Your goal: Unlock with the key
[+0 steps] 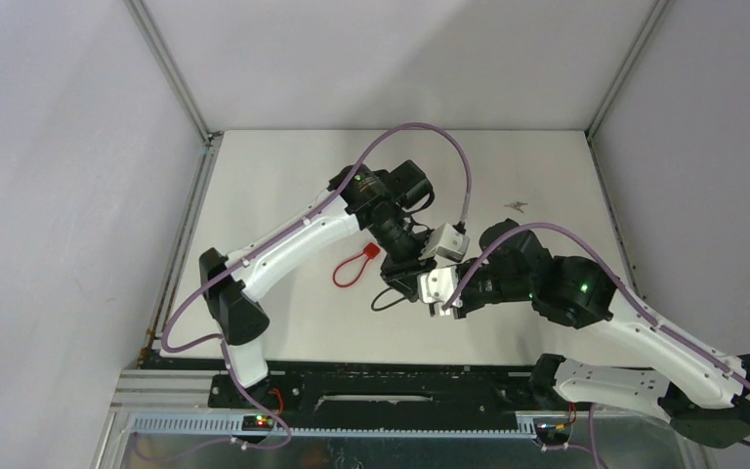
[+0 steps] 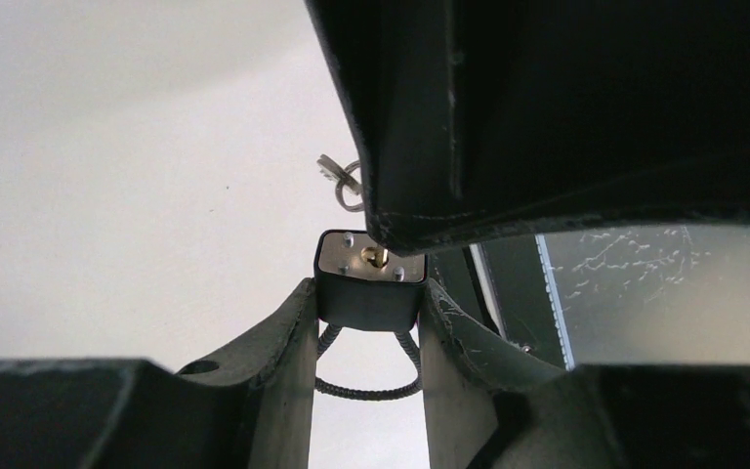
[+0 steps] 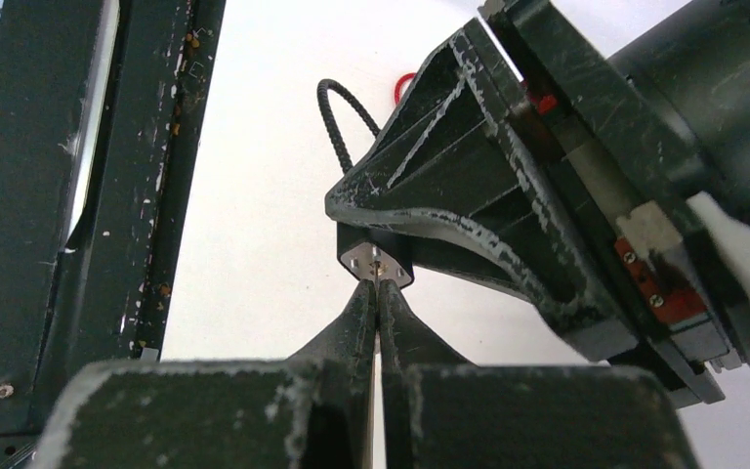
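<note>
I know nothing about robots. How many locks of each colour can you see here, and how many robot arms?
black lock: 1
red lock: 1
robot arms: 2, the left arm and the right arm
Total: 4

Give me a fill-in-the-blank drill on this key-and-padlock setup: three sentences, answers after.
1. The padlock is clamped by its black body in the ___.
2. The right tool pinches a key and holds it against the padlock's ___.
3. The spare loop lying apart on the table, left of both tools, is coloured ___.

Missing words: left tool; keyhole; red.
</note>
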### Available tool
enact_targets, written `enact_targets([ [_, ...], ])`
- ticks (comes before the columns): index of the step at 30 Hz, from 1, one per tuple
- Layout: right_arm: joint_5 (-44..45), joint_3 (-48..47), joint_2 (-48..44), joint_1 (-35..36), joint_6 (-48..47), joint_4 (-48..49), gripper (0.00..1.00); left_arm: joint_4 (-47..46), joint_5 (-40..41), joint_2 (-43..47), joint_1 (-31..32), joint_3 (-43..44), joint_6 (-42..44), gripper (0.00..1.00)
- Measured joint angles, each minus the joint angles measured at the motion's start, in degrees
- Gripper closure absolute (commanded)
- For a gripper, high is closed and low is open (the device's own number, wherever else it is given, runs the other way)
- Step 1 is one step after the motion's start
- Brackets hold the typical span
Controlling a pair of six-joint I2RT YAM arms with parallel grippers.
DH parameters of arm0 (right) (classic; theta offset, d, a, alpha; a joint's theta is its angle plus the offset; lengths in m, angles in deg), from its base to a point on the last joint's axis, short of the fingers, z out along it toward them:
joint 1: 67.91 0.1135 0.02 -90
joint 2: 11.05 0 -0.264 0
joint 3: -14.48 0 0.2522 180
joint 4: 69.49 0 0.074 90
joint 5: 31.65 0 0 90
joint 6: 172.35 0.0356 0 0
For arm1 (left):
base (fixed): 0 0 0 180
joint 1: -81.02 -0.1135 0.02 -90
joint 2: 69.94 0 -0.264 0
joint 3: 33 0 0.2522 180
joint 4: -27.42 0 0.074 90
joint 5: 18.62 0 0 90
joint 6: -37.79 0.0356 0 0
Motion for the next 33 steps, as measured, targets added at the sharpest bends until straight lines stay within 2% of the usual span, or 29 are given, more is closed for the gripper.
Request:
enact_targets([
  [9, 2.2, 0.3, 1.3, 1.5, 0.9, 2.6, 1.00, -3.0, 2.3, 0.0, -0.1, -0.9, -3.3, 1.00],
  [19, 2.3, 5.3, -2.8, 1.9, -2.2, 7.7, 1.00, -3.2, 0.8, 0.0, -0.3, -0.9, -0.5, 1.00],
  [33, -4.0, 7.0, -5.7, -5.5, -3.0, 6.4, 1.00, -3.0, -1.0, 0.0, -0.7, -0.9, 1.5, 1.00],
])
